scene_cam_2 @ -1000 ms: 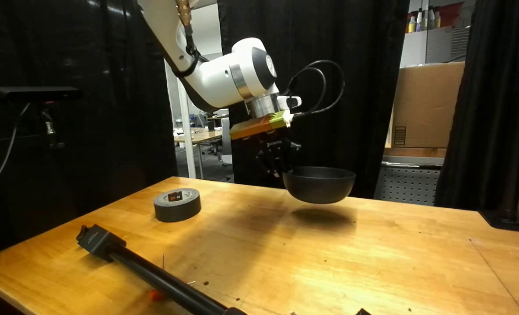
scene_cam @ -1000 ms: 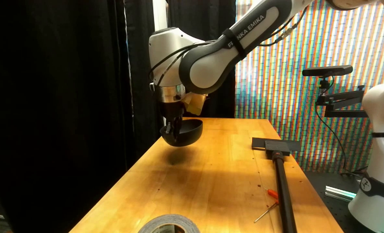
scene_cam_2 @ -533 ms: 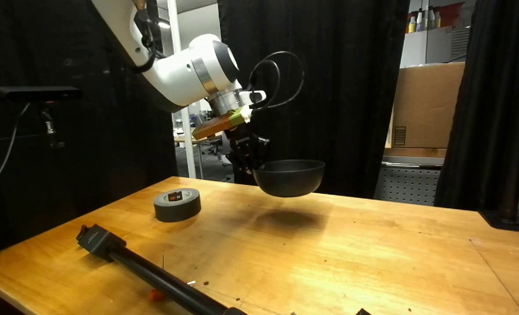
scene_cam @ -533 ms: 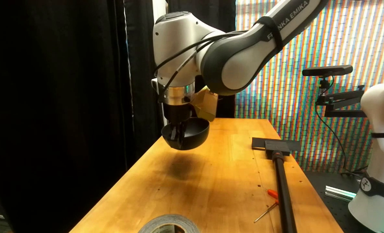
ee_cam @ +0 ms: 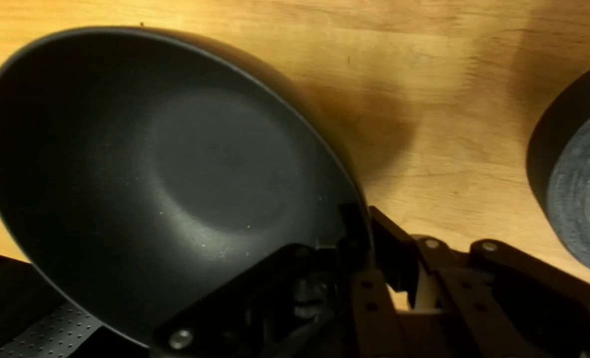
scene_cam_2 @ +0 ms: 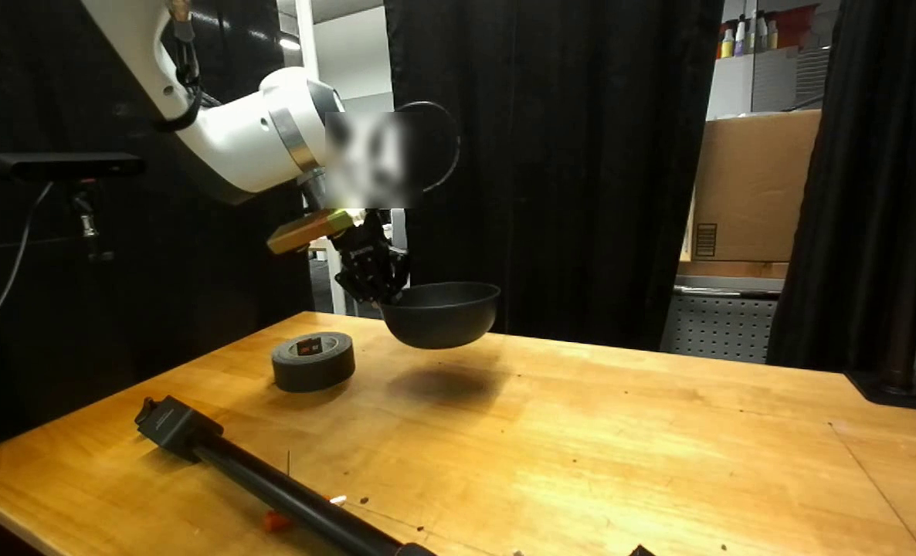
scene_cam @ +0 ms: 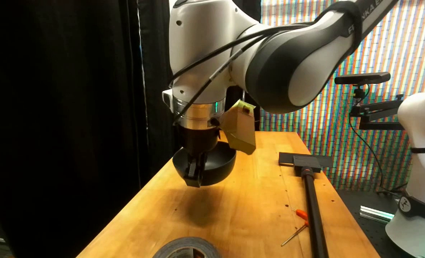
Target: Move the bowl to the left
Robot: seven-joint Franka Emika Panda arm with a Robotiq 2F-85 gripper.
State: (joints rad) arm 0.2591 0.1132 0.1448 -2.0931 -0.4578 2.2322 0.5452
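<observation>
Lying near held bowl (scene_cam_2: 441,318): tape roll (scene_cam_2: 313,373)

I count my one gripper (ee_cam: 365,224); in my wrist view, one bowl (ee_cam: 215,159) at nine o'clock and one tape roll (ee_cam: 578,186) at three; in an exterior view, one table (scene_cam: 248,211) and one black pole (scene_cam: 313,211).

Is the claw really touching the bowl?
Touching. The wrist view shows the claw pinching the edge of the bowl, one finger inside it, one outside.
</observation>
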